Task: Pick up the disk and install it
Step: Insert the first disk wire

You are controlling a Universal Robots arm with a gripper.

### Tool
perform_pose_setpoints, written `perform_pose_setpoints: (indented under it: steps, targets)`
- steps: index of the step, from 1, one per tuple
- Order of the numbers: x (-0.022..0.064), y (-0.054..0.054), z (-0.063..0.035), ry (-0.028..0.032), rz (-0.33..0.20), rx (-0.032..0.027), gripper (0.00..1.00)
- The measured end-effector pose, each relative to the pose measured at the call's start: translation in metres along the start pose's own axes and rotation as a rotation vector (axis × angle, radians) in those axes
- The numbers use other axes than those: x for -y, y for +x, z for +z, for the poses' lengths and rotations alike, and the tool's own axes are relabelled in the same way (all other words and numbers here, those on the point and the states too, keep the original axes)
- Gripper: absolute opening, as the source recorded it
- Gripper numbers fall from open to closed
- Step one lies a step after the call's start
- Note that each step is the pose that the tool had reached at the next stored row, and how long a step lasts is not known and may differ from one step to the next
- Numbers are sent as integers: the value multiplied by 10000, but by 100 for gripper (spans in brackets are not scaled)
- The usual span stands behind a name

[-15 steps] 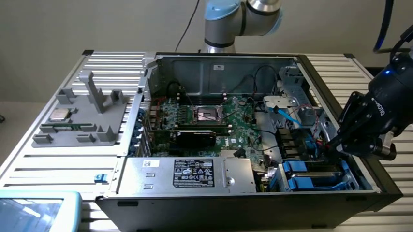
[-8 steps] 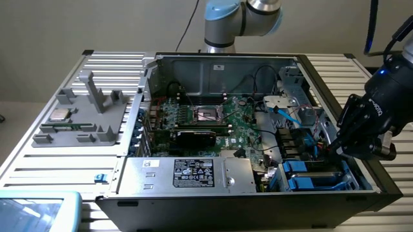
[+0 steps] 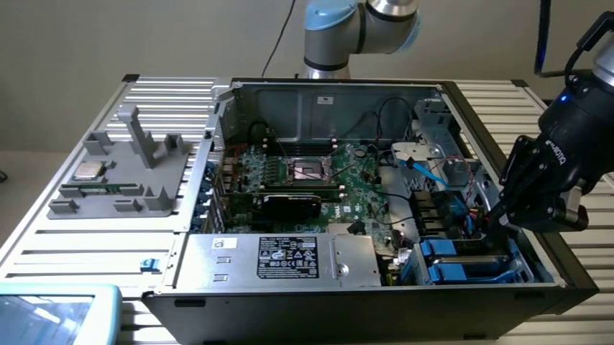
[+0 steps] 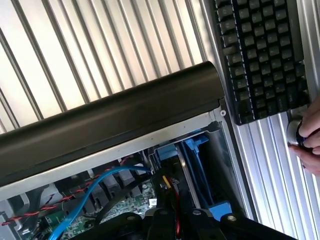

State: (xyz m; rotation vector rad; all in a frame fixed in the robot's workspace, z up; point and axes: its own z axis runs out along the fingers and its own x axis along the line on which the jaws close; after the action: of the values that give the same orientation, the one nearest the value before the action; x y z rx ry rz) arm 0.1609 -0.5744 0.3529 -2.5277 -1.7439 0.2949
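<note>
The disk's bright blue frame [image 3: 459,260] lies in the drive bay at the front corner of the open computer case, on the exterior view's right. In the wrist view the same blue frame [image 4: 196,150] sits just inside the case's black rim. My black gripper [image 3: 495,220] hangs directly over that bay with its tip low, close above the blue frame. Its fingers [image 4: 161,218] stand close together, shut, with a thin red cable showing between them. I cannot tell whether they touch the disk.
The case's black side wall [image 4: 110,115] runs right beside the bay. Blue and red cables [image 4: 95,182] cross the board nearby. A grey power supply box [image 3: 278,257] fills the case front. A keyboard [image 4: 260,55] and a person's hand [image 4: 311,134] lie outside the case.
</note>
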Motion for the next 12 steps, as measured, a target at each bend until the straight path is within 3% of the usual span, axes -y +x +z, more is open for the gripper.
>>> perform_pose_setpoints:
  steps: [1, 2, 7, 8, 12]
  targets:
    - [3, 2, 0, -38, 19, 93, 15]
    - [6, 4, 0, -95, 48, 229, 15]
    - [18, 12, 2, -434, 219, 1037, 15]
    - [18, 12, 2, -457, 231, 1095, 15]
    - [19, 12, 1, -456, 235, 1096, 15]
